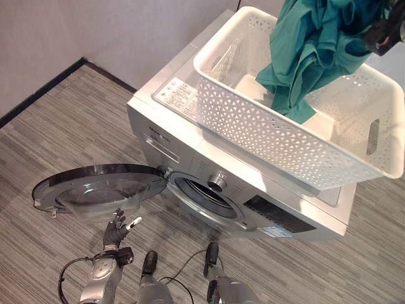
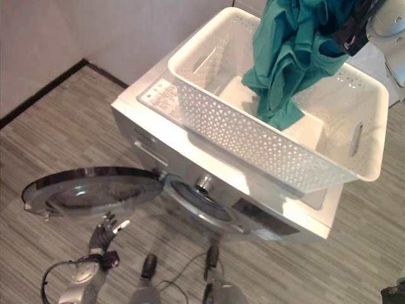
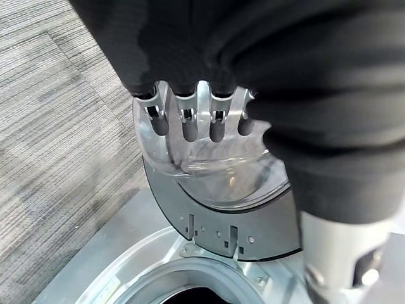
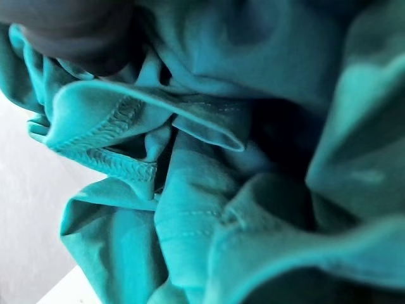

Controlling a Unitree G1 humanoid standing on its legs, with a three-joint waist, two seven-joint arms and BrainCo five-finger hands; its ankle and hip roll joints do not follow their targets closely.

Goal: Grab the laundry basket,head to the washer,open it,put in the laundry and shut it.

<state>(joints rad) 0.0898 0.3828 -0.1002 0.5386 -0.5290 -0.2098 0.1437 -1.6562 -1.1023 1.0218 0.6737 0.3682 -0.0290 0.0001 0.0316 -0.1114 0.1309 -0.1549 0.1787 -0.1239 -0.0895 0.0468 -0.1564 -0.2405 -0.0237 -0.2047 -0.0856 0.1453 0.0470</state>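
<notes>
A white perforated laundry basket (image 1: 266,130) rests on top of the silver washer (image 1: 180,136). Above it hangs a teal garment (image 1: 310,50), its lower end still dipping into the basket. My right hand (image 1: 383,31) holds the garment up from the top right, and close up the teal cloth (image 4: 209,190) bunches against the hand. The washer's round glass door (image 1: 95,187) stands swung open to the left, leaving the drum opening (image 1: 204,193) uncovered. Low beside that door is my left hand (image 1: 116,229), with its fingers (image 3: 190,120) relaxed over the door glass (image 3: 221,190) and holding nothing.
The washer stands on grey striped carpet (image 1: 57,139), with a light wall and dark skirting (image 1: 44,88) behind on the left. The open door juts out over the floor in front of the washer's left side.
</notes>
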